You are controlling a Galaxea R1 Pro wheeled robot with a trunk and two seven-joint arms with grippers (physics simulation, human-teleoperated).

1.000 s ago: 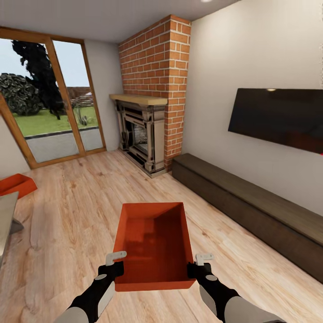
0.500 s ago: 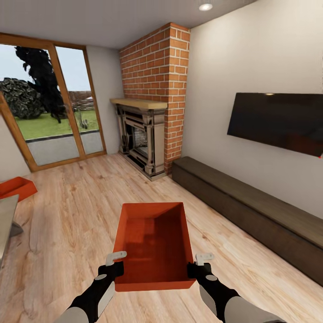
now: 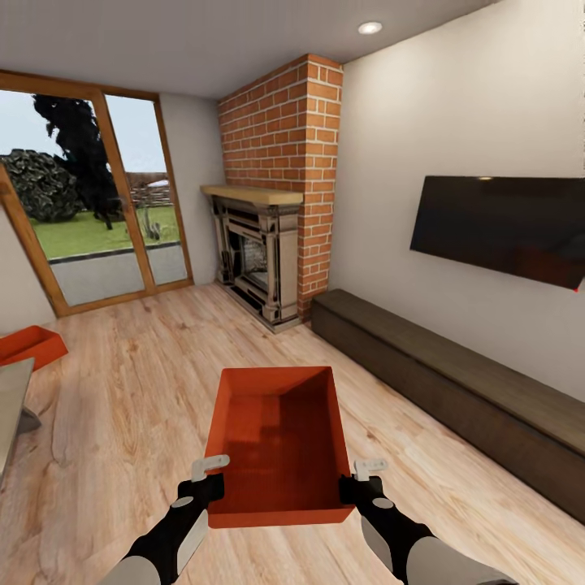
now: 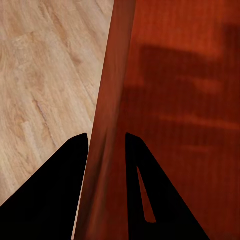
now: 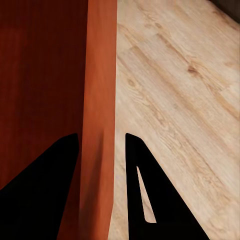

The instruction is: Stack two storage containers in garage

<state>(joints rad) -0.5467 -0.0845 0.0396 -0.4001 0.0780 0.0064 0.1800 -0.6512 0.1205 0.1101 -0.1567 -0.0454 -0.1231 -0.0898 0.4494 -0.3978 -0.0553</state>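
Note:
I hold an orange-red open-topped storage container [image 3: 276, 443] in front of me, above the living room's light wood plank flooring. My left gripper [image 3: 213, 486] is shut on its left wall [image 4: 107, 135], one finger on each side. On the opposite wall [image 5: 97, 140], my right gripper [image 3: 349, 487] is shut the same way. The container is empty. A second orange-red storage container [image 3: 28, 345] sits on the plank flooring at the far left, partly cut off by the picture's edge.
A brick fireplace [image 3: 272, 244] stands ahead. A long dark low cabinet [image 3: 455, 390] runs along the right wall under a wall-mounted screen [image 3: 496, 227]. Glass doors [image 3: 89, 203] to a garden are at back left. A grey table edge [image 3: 12, 406] juts in at left.
The whole view has tilted up and drawn back a little, so the camera has moved. The held container and both grippers keep the same place in the view.

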